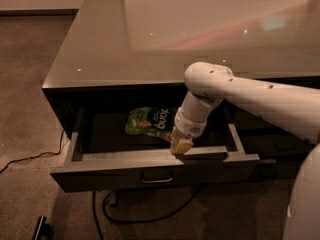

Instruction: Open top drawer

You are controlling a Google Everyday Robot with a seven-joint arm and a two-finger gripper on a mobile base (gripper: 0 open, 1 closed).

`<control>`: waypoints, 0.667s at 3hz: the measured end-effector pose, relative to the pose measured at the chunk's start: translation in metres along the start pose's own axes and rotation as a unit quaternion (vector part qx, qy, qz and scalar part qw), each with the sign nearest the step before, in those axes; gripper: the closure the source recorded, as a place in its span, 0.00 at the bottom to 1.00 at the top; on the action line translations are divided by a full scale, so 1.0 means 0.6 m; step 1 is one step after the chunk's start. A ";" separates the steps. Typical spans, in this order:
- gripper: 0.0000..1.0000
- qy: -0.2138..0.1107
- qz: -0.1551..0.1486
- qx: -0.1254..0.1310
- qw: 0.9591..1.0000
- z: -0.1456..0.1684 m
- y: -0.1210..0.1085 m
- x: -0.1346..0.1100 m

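Observation:
The top drawer (125, 176) of the dark cabinet stands pulled out toward me, its dark front panel carrying a small metal pull handle (156, 177) at the centre. Its grey sides and dark inner floor show. A green snack bag (150, 121) lies inside near the back. My gripper (181, 146) hangs from the white arm, pointing down just behind the drawer's front edge, right of centre and above the handle.
The glossy grey cabinet top (175, 29) spreads behind the drawer. Another column of dark drawers (280, 146) lies to the right under my arm. A black cable (145, 216) runs on the carpet below the drawer, and a small dark object (41, 227) lies at lower left.

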State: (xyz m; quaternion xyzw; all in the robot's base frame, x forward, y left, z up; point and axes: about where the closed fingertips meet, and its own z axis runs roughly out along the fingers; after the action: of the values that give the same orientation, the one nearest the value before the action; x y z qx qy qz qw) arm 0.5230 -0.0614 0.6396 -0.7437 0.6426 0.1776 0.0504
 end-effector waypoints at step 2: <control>1.00 0.005 0.004 0.018 1.000 -0.023 0.054 0.000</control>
State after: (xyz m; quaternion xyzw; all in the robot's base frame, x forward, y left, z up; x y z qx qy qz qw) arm 0.4942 -0.0713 0.6573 -0.7408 0.6490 0.1628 0.0599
